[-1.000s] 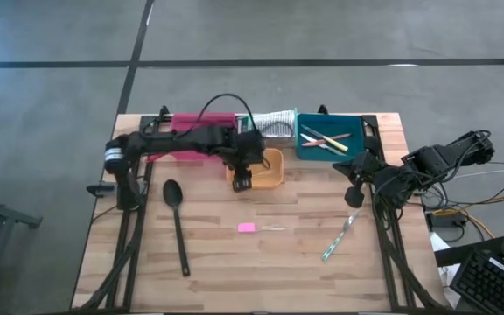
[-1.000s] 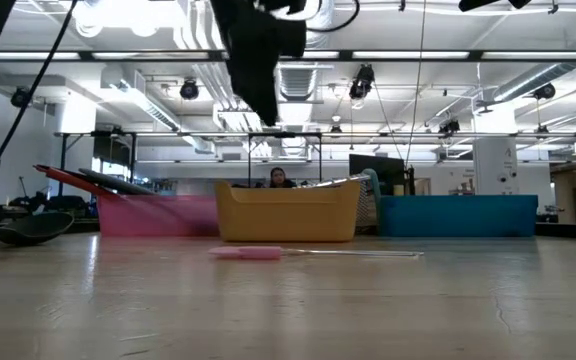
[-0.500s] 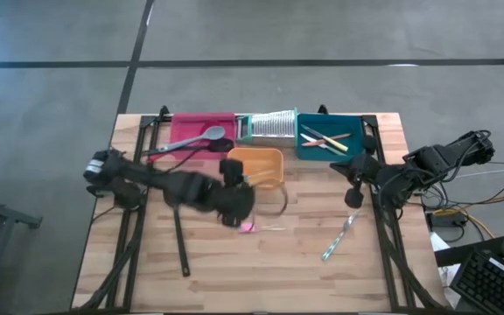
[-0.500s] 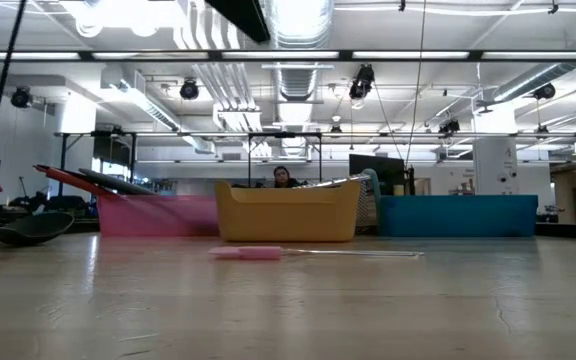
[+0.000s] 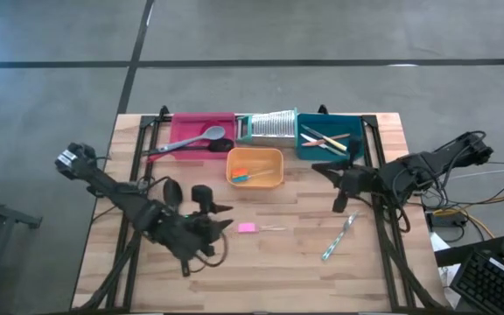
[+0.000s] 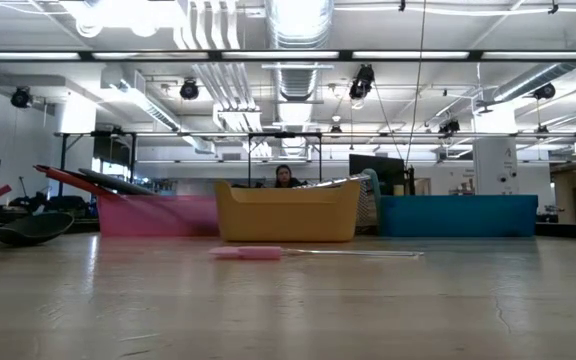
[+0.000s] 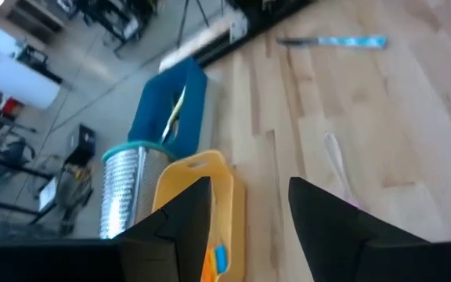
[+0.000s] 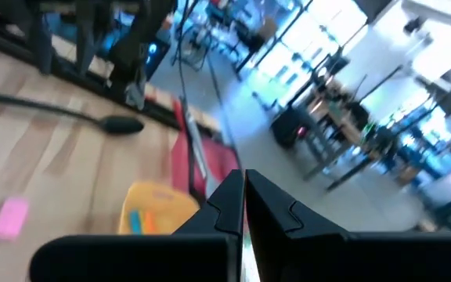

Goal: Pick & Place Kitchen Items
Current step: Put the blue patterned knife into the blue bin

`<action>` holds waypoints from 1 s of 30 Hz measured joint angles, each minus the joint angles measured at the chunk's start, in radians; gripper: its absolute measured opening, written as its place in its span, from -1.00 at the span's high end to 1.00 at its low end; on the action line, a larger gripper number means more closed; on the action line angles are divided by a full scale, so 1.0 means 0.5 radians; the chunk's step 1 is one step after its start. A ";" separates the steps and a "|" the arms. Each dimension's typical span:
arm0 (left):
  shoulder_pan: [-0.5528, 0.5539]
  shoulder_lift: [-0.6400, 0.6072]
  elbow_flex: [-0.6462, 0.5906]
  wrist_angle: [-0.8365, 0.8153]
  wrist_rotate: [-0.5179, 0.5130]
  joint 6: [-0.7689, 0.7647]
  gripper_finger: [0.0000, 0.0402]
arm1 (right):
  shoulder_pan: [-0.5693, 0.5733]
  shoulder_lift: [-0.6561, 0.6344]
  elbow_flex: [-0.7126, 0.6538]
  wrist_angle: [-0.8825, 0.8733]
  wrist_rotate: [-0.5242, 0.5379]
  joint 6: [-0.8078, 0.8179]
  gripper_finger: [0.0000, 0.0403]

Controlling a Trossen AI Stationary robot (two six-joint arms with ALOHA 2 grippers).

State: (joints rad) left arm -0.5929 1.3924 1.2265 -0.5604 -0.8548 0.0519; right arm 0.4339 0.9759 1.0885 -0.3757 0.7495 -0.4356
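Pink piece [image 5: 247, 227]: lies loose on the wooden counter [image 5: 304, 271], near the orange tray [image 5: 274, 179].
Left claw [image 5: 224, 219]: released, empty, just beside it; descend straddling it squarely.
Right claw [image 5: 322, 168]: clenched, empty, waiting near the teal tray [image 5: 357, 153].

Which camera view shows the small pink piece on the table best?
The high view: the pink piece lies fully visible on bare wood. The low view shows it edge-on; the right wrist view shows it blurred; the left wrist view misses it.

No text, label, brand, number or sign can be read in any of the views; nothing on the table or in the room behind it carries writing that is legible.
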 joint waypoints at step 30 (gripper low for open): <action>-0.087 -0.760 -0.966 0.810 -0.007 0.169 0.27 | 0.014 1.043 0.912 -1.792 -0.695 1.562 0.14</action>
State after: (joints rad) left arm -0.6365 1.0122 0.7437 -0.1553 -0.8585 0.1364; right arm 0.4408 1.4974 1.5444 -1.2717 0.4018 0.3456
